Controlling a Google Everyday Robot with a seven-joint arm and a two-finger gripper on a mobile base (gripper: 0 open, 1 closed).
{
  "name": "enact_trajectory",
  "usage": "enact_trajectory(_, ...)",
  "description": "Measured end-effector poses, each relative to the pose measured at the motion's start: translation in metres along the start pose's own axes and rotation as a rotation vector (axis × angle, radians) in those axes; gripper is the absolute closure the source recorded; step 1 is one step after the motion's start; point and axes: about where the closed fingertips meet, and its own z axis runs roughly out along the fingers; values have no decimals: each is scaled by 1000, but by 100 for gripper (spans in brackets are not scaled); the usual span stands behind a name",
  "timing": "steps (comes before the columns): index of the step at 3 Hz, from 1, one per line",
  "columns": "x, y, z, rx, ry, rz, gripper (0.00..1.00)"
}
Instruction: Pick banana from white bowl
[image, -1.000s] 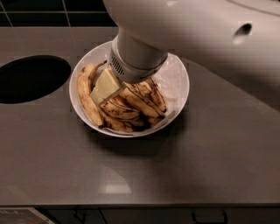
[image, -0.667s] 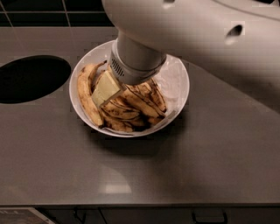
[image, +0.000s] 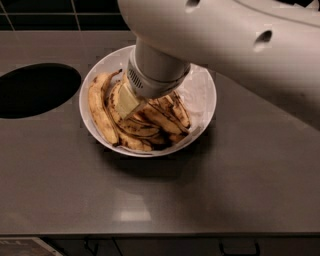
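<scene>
Barely anything moved since the earlier frames: white arm (image: 225, 40) shifted slightly across the top, bowl and fruit same spots. Tool (image: 127, 102) is down inside the white bowl (image: 212, 107), its pale pad sunk into the pile just right of the leftmost banana (image: 100, 112). Can't tell if the tool is clenched, released or grasping anything, since the wrist housing hides the tip. That banana lies along the bowl's left inner wall, long and gently curved, stem end up toward the back, not lifted, resting among the other bananas (image: 162, 117), which fill the middle and right of the bowl. Bowl sits on the grey table (image: 225, 190), near a dark round opening (image: 37, 90) to the left. Progress, as I judge it: reach and descent done, tool at grasp height; grip can't be confirmed. Left to do: get hold of a banana in the middle of the pile, if that isn't done already, lift it clear of the rim and out of the bowl.
</scene>
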Motion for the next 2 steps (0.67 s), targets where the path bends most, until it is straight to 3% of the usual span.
enact_trajectory(2, 3, -2, -1, 8, 2, 9, 78)
